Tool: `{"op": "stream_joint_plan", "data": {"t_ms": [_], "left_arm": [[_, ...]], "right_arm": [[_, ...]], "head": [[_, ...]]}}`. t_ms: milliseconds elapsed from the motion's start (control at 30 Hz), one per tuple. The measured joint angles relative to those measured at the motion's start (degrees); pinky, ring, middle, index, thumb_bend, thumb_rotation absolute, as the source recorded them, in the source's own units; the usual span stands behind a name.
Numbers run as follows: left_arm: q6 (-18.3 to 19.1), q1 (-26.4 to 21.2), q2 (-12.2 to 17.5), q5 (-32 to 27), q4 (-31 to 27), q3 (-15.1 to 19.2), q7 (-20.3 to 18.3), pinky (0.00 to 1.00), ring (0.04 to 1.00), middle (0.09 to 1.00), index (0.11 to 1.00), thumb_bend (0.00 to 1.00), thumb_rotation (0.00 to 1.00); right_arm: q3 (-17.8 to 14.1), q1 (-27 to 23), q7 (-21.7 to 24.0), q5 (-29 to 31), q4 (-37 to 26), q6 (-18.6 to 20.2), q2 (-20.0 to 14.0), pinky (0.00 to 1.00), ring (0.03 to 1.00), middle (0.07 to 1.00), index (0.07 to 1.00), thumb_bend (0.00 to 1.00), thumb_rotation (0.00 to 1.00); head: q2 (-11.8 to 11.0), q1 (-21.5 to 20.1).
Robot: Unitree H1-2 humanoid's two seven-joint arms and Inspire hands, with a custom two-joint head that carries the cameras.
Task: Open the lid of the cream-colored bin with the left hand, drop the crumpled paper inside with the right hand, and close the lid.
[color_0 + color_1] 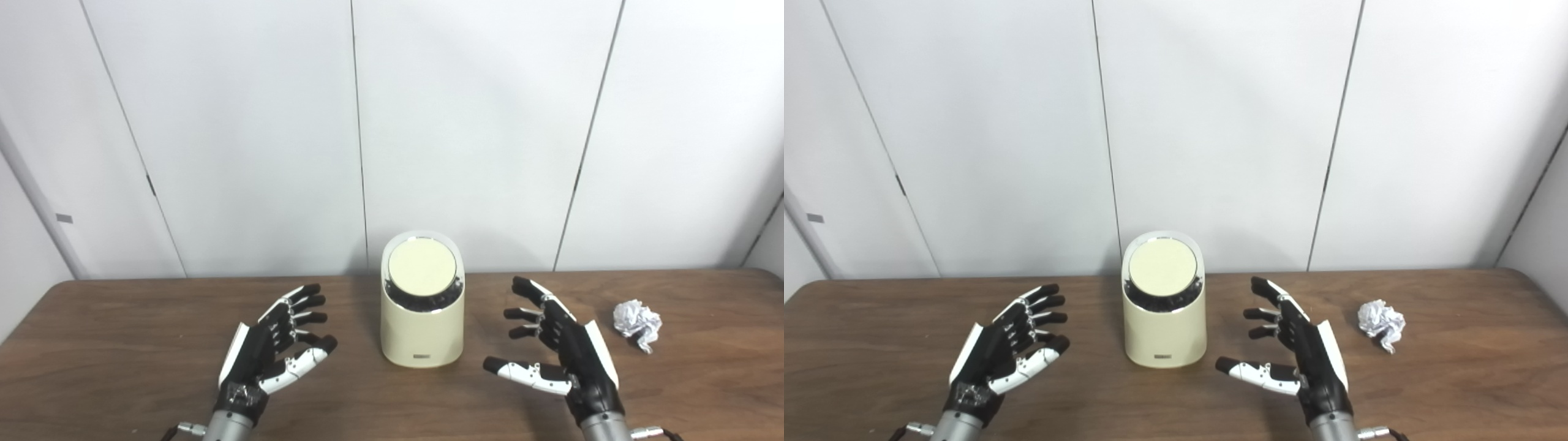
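Note:
The cream-colored bin [422, 331] stands upright in the middle of the wooden table [122, 343], its round tilted lid [422, 267] shut. White crumpled paper [637, 323] lies on the table to the right. My left hand [272, 346] hovers open to the left of the bin, palm turned inward, holding nothing. On the other side my right hand [560, 349] is open too, between the bin and the paper, touching neither.
White wall panels rise just behind the table's far edge [245, 277]. Bare wood stretches at the far left and along the front between my hands.

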Motion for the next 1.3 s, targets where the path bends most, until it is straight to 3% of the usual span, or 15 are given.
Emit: {"op": "stream_joint_plan", "data": {"t_ms": [467, 600, 833, 1033, 1300], "left_arm": [[0.00, 0.00, -0.02, -0.10, 0.00, -0.02, -0.03, 0.59, 0.752, 0.818, 0.873, 0.71, 0.28], [0.16, 0.00, -0.32, 0.53, -0.09, -0.07, 0.53, 0.61, 0.744, 0.805, 0.861, 0.76, 0.32], [3.24, -0.12, -4.08, 4.77, -3.11, 0.37, 5.75, 0.69, 0.793, 0.838, 0.868, 0.78, 0.34], [5.58, -1.73, -3.86, 5.41, -3.52, 0.37, 6.04, 0.69, 0.811, 0.858, 0.883, 0.78, 0.33], [6.09, -5.43, -4.44, 7.36, -3.48, 0.19, 7.99, 0.89, 0.893, 0.879, 0.893, 0.78, 0.30]], "right_arm": [[0.07, 0.00, 0.00, -0.24, -0.01, 0.00, 0.00, 0.58, 0.714, 0.852, 0.823, 0.77, 0.12], [0.10, 0.00, 0.01, -0.24, -0.01, 0.01, 0.00, 0.57, 0.713, 0.851, 0.823, 0.77, 0.11], [0.08, 0.01, 0.04, -0.24, -0.01, 0.02, -0.09, 0.59, 0.712, 0.845, 0.820, 0.77, 0.13], [0.02, 0.04, 0.07, -0.17, -0.01, 0.12, -0.31, 0.59, 0.716, 0.847, 0.819, 0.77, 0.12], [0.24, 0.03, 0.09, -0.27, 0.30, 0.06, -0.23, 0.60, 0.723, 0.851, 0.822, 0.76, 0.11]], "head": [[-0.18, 0.00], [-0.35, -0.17], [-0.35, 0.44], [-0.44, 0.44], [-0.88, 0.35]]}}
